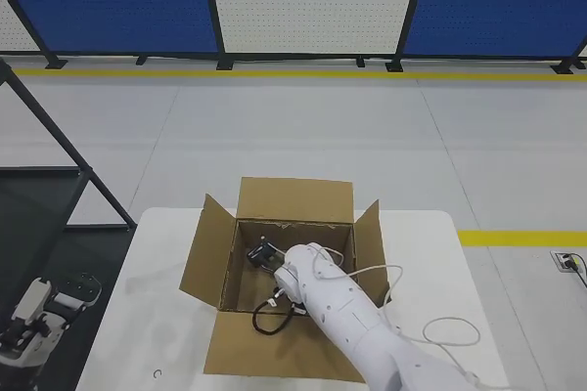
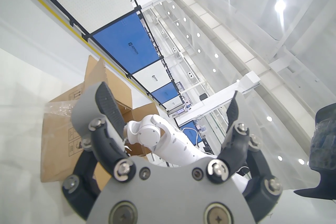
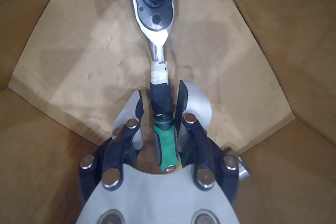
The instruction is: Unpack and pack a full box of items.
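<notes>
One ratchet wrench [image 3: 153,4] down inside the cardboard box [image 1: 295,198], chrome head over the box floor, green handle running back between the fingers of the right pincer [image 3: 161,89] — fingers close on either side of the black-wrapped neck, slim gaps showing, not clamped. Box open on the white table [image 1: 157,323], flaps spread. Left pincer [image 2: 170,101] off to the side of the table, tilted up toward the ceiling, fingers wide apart.
</notes>
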`<action>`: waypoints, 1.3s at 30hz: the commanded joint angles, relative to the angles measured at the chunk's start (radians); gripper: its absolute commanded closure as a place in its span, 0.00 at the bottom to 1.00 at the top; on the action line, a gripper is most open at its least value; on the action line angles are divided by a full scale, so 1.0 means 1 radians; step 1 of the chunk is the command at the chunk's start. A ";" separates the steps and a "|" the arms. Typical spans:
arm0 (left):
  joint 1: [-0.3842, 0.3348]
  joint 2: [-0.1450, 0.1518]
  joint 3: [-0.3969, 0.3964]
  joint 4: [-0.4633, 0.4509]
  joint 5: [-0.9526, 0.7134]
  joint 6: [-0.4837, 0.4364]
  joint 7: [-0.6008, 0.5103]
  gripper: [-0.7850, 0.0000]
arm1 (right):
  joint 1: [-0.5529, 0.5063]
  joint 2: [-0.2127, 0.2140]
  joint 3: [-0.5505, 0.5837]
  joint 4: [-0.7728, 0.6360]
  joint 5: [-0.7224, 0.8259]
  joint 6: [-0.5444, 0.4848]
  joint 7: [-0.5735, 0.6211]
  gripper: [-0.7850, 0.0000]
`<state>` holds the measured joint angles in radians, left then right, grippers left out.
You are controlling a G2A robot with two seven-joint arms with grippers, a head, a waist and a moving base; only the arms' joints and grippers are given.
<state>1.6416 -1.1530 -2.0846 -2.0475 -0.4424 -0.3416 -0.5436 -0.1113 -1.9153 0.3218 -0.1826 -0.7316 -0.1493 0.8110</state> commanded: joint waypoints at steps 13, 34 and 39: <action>0.005 -0.001 -0.008 0.002 -0.002 -0.008 0.013 0.00 | 0.002 -0.016 0.013 0.023 -0.021 -0.040 0.043 0.71; 0.009 -0.002 0.008 -0.001 0.004 -0.016 0.009 0.00 | 0.039 0.004 0.037 0.068 -0.033 -0.030 0.066 1.00; 0.006 -0.002 0.011 -0.002 0.005 -0.018 0.005 0.00 | 0.038 0.014 0.039 0.064 -0.046 -0.078 0.096 1.00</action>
<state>1.6479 -1.1553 -2.0733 -2.0500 -0.4376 -0.3593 -0.5381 -0.0733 -1.9033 0.3597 -0.1173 -0.7761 -0.2082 0.9043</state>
